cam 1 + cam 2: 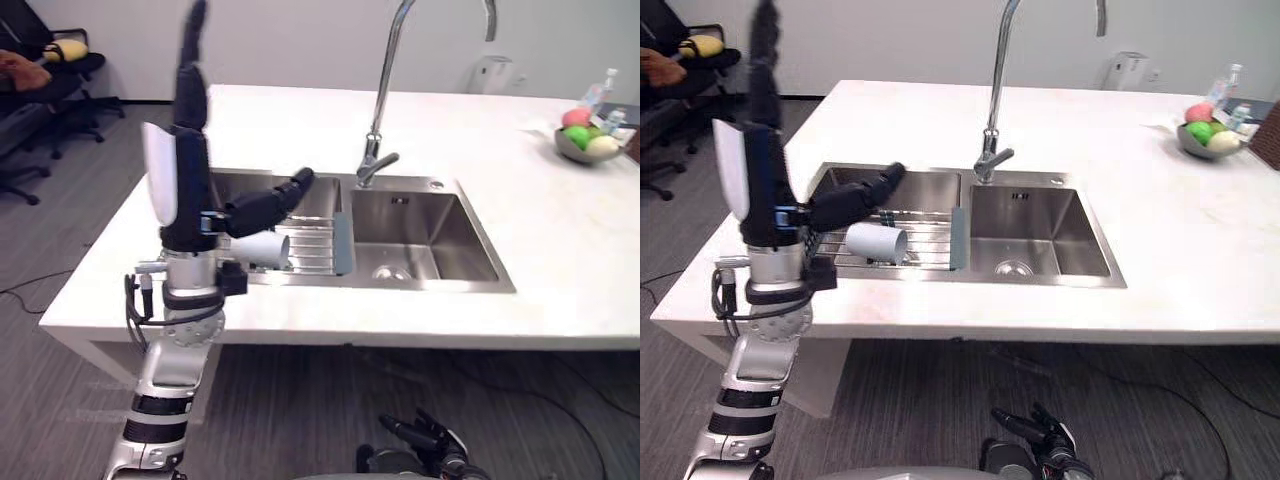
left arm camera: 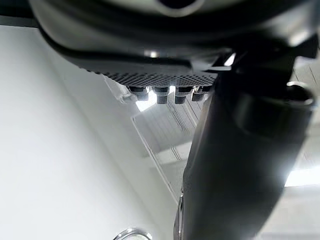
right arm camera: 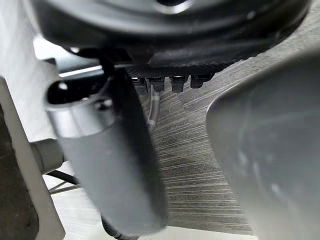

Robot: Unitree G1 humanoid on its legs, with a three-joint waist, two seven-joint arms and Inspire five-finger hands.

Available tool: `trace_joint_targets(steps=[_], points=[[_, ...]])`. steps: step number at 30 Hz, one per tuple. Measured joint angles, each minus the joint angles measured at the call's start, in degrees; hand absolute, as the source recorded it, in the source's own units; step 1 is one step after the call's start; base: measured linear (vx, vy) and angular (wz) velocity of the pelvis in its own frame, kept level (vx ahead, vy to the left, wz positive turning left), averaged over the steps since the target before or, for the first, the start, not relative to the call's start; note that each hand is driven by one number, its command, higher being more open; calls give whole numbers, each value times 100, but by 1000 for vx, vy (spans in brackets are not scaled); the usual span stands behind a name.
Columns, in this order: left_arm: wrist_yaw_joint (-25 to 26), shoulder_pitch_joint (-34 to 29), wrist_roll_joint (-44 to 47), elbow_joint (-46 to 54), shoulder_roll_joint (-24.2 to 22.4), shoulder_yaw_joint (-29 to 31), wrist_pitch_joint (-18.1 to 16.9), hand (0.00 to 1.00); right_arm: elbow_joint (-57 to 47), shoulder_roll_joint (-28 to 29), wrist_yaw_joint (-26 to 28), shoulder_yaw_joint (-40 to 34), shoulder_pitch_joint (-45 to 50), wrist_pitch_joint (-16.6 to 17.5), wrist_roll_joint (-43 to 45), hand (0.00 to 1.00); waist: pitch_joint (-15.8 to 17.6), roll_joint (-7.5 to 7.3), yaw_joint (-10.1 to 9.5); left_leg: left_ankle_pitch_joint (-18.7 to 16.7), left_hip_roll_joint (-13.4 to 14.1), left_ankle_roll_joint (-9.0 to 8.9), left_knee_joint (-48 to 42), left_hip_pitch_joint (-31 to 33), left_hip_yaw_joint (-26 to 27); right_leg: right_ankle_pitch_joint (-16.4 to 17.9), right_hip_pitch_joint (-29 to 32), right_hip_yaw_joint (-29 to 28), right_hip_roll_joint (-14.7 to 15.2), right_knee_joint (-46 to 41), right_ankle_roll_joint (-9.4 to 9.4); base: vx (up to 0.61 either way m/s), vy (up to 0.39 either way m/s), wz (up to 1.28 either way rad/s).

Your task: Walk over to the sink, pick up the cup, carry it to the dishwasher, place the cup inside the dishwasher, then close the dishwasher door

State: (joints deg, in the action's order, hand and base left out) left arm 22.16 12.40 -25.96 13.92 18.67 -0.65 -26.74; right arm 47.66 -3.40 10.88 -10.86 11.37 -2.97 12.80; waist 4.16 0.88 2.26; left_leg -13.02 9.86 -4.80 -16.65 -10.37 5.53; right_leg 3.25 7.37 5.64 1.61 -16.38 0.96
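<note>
Leftmost, off the counter: dark office chairs (image 1: 40,95) on grey carpet.

Left hand (image 1: 186,165) – raised in front of the counter's (image 1: 560,260) left front part, fingers (image 1: 190,60) straight and together, pointing up; thumb (image 1: 272,203) stretched sideways over the sink's left basin. It holds nothing.

Cup (image 1: 262,248) – white, lying on its side on the wire rack (image 1: 312,245) in the left basin, near the sink's front edge, mouth turned right. The thumb passes well above it; they do not touch.

Sink (image 1: 450,235) – steel, two basins, set in the middle of the counter; the rack covers the left basin, the right basin shows its drain.

Faucet (image 1: 384,95) – tall, curved, chrome, at the sink's back edge between the basins.

Right hand (image 1: 428,443) – low, below the counter's front edge over the carpet, fingers loosely extended, carrying nothing.

Bowl (image 1: 586,146) – grey, with pink, green and pale fruit, near the counter's far right corner.
</note>
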Motion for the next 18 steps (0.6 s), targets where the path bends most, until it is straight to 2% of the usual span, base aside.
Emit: trace_joint_targets(steps=[2,3,4,6,7,8,9,11,15,18], points=[[-21,-25,-220,22,-60,2,132,100,-50,-60,102,-3,23,-81,-32,100,26,47,-1,86,131,-99,-951,411,5,28,-297,163,6,209,-31,212,-210,43],[-19,-55,-604,-3,-110,12,285,100,-54,-72,185,9,41,-121,-129,100,15,18,-16,211,257,-117,-1583,705,68,41,-481,274,58,388,-58,96,-70,36],[-18,-78,-771,-61,-113,9,322,100,-41,-80,217,4,52,-144,-136,100,-2,0,-35,203,351,-105,-1659,785,244,41,-559,329,75,462,-63,108,-51,49],[-64,-91,-1691,-458,-25,-42,537,100,172,-167,265,-3,-40,-194,-135,100,-21,-7,0,117,568,123,-849,758,966,17,-766,531,259,655,-25,83,-12,48],[-127,-89,-1795,-548,10,-92,608,100,222,-204,280,-3,-64,-198,-131,100,-43,25,11,290,569,204,-478,760,1073,9,-767,568,291,674,6,64,46,35],[-302,-91,-2042,-680,56,-136,744,100,324,-327,312,-14,-131,-201,-117,100,-111,173,33,848,540,113,124,786,1113,-34,-711,595,296,715,93,66,116,25],[-513,-73,-2315,-872,148,-156,806,100,400,-365,327,-14,-181,-245,-116,100,-126,192,74,971,397,-69,685,584,1072,-142,-722,617,335,897,181,70,140,22],[-882,7,-2603,-1176,415,-232,802,100,437,-385,354,-51,-218,-264,-83,100,-149,247,183,1076,282,-219,1331,438,1060,-281,-717,731,349,1112,262,4,190,26],[-1677,144,-2815,-1738,1295,-548,774,100,591,-416,337,-236,-220,-372,113,100,-188,308,283,1112,-12,-188,1572,549,1106,-697,-730,710,507,1682,419,-36,121,3],[-1840,380,-2805,-2259,1625,-641,766,100,586,-453,374,-226,-230,-434,74,100,-193,328,340,1157,-134,-123,1641,556,1205,-943,-760,641,575,1971,441,-66,53,-14]])
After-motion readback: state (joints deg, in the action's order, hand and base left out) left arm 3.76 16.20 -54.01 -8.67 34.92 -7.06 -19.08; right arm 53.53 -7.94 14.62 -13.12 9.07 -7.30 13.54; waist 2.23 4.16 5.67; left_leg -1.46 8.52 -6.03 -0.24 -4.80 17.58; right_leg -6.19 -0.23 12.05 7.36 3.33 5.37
